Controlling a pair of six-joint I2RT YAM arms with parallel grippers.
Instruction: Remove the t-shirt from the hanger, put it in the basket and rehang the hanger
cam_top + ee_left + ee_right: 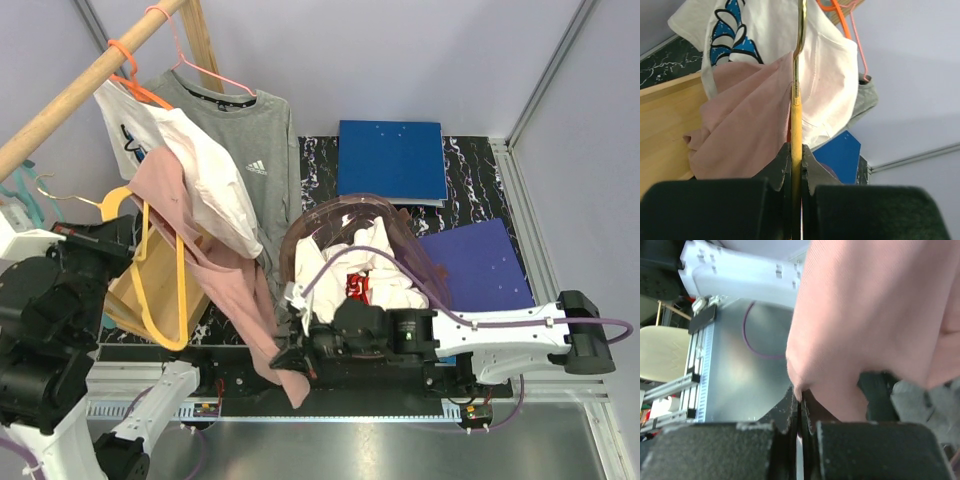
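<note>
Quick status from my end: over at 9 o'clock in the overhead view, my left gripper (796, 155) is clamping down tight on the shaft of the yellow hanger (796, 125), jaws closed flat against it with no gap showing. I'm holding it there as the anchor, so the hanger isn't swinging while the cloth gets dragged off. The pink t-shirt (235, 285) is draping over that hanger and trailing down toward 6 o'clock, so it's on the hanger but slumping off to one side. It's also lying against the white shirt (215, 185) and grey sweatshirt (245, 140) hanging from the wooden rail (70, 95) up at 10 o'clock, which I'm guessing could snag. Down at 6 o'clock my right gripper (799, 400) is pinching the shirt's bottom edge, fingers fully closed with just a fold of pink fabric between them. That low grip is the point: I'm reckoning a pull toward 5 o'clock slides the shirt off. The basket (340, 203) is sitting just past it at centre, full of white laundry.
</note>
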